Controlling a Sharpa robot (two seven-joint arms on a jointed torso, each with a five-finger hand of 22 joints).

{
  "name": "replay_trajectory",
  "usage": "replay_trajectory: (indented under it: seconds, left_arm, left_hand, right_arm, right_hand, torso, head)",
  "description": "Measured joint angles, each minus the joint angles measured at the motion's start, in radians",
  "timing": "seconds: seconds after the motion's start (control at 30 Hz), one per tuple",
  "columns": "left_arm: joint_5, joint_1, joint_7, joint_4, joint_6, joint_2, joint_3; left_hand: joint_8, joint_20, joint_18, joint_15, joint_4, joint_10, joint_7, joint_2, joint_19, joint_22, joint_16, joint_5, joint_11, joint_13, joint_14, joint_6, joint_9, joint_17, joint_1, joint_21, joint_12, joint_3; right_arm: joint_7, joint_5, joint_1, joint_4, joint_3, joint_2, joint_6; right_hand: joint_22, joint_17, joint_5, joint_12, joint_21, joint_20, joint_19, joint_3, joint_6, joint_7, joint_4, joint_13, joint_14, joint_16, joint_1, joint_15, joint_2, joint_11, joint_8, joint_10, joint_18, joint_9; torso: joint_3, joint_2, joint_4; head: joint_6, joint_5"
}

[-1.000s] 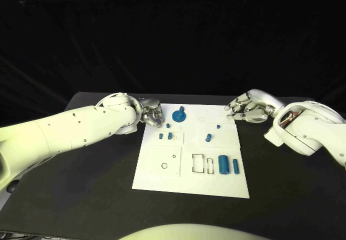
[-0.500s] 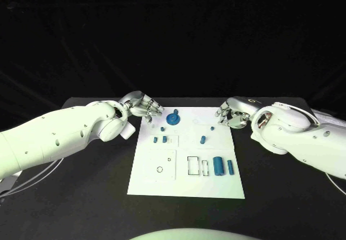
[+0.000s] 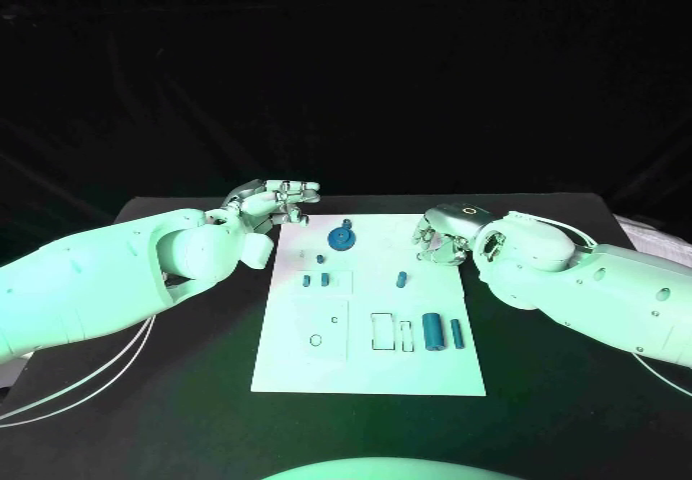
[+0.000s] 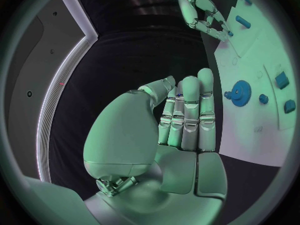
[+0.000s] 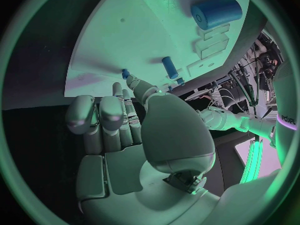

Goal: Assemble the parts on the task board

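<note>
The white task board (image 3: 368, 352) lies in the middle of the black table. A blue gear (image 3: 342, 238) stands at its far end, with small blue pieces (image 3: 325, 279) and a peg (image 3: 401, 279) nearer the middle. Two blue cylinders (image 3: 433, 326) lie at the near right. My left hand (image 3: 281, 196) hovers beyond the board's far left corner, fingers straight and side by side (image 4: 187, 112), holding nothing. My right hand (image 3: 440, 236) is at the board's far right edge, fingers curled (image 5: 109, 120) and empty. The gear (image 4: 240, 91) lies just past the left fingertips.
Black table (image 3: 173, 380) surrounds the board on all sides. Printed outlines and recesses (image 3: 382, 332) mark the board's near half. Cables (image 3: 87, 385) hang under the left arm. The large cylinder (image 5: 217, 12) and a peg (image 5: 169, 67) lie on the board (image 5: 144, 40) in the right wrist view.
The camera view has shifted. My left hand has lifted away from the board's left edge toward the far corner. My right hand has come in over the board's far right edge.
</note>
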Motion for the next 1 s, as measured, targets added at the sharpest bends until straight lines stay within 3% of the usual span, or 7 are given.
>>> replay_trajectory:
  seconds: [0.6, 0.7, 0.83, 1.0]
  left_arm:
    - [0.061, -0.001, 0.028, 0.014, -0.003, -0.004, 0.0]
    - [0.061, -0.001, 0.029, 0.014, -0.004, -0.004, 0.0]
    - [0.061, -0.001, 0.029, 0.016, -0.005, -0.004, 0.0]
    - [0.06, -0.001, 0.029, 0.018, -0.005, -0.004, 0.0]
  left_hand:
    - [0.0, 0.003, 0.0, 0.0, -0.003, -0.011, 0.004, 0.004, -0.003, -0.009, -0.007, 0.0, 0.004, 0.0, -0.007, -0.004, -0.001, -0.01, -0.004, -0.012, 0.004, -0.009]
    - [0.0, 0.003, 0.0, 0.0, -0.003, -0.011, 0.004, 0.004, -0.003, -0.01, -0.007, 0.0, 0.004, 0.0, -0.007, -0.004, -0.001, -0.011, -0.004, -0.014, 0.008, -0.009]
    - [0.0, 0.003, 0.0, 0.003, -0.003, -0.012, 0.007, 0.004, -0.003, -0.012, -0.012, 0.0, 0.005, 0.0, -0.011, -0.007, -0.001, -0.014, -0.004, -0.016, 0.008, -0.009]
    - [0.0, 0.003, 0.0, 0.003, -0.002, -0.019, 0.011, 0.004, -0.003, -0.014, -0.012, 0.0, 0.007, 0.0, -0.011, -0.011, -0.002, -0.016, -0.004, -0.016, 0.008, -0.014]
  right_arm:
    - [-0.006, -0.056, -0.013, -0.014, 0.003, 0.021, 0.065]
    - [-0.008, -0.063, -0.013, -0.015, 0.004, 0.023, 0.067]
    - [-0.014, -0.074, -0.013, -0.018, 0.004, 0.028, 0.069]
    - [-0.022, -0.09, -0.015, -0.022, 0.005, 0.036, 0.073]
  right_hand:
    - [0.002, -0.001, -0.005, -0.002, -0.002, 0.0, 0.0, 0.024, 0.028, -0.002, -0.007, -0.025, 0.0, 0.0, 0.0, 0.0, 0.0, -0.008, 0.0, 0.028, 0.0, 0.003]
    - [0.005, -0.001, -0.019, -0.002, -0.002, 0.0, 0.0, 0.035, 0.041, -0.004, -0.013, -0.032, 0.0, 0.0, 0.0, 0.0, 0.0, -0.008, 0.0, 0.041, 0.0, 0.005]
    - [0.019, 0.005, -0.081, 0.003, 0.007, -0.007, 0.007, 0.065, 0.079, -0.011, -0.027, -0.036, 0.005, 0.0, 0.024, -0.005, 0.024, -0.018, 0.01, 0.083, 0.0, 0.012]
    - [0.029, 0.01, -0.087, 0.004, 0.011, -0.011, 0.011, 0.079, 0.092, -0.013, -0.035, -0.038, 0.002, 0.001, 0.028, -0.009, 0.028, -0.025, 0.014, 0.101, 0.0, 0.017]
  torso:
    - [0.0011, -0.001, -0.0012]
    - [0.0011, -0.001, -0.0012]
    - [0.0011, -0.001, -0.0012]
    - [0.0011, -0.001, -0.0012]
  head:
    - [-0.004, 0.008]
    - [-0.005, 0.008]
    - [-0.005, 0.006]
    - [-0.007, 0.004]
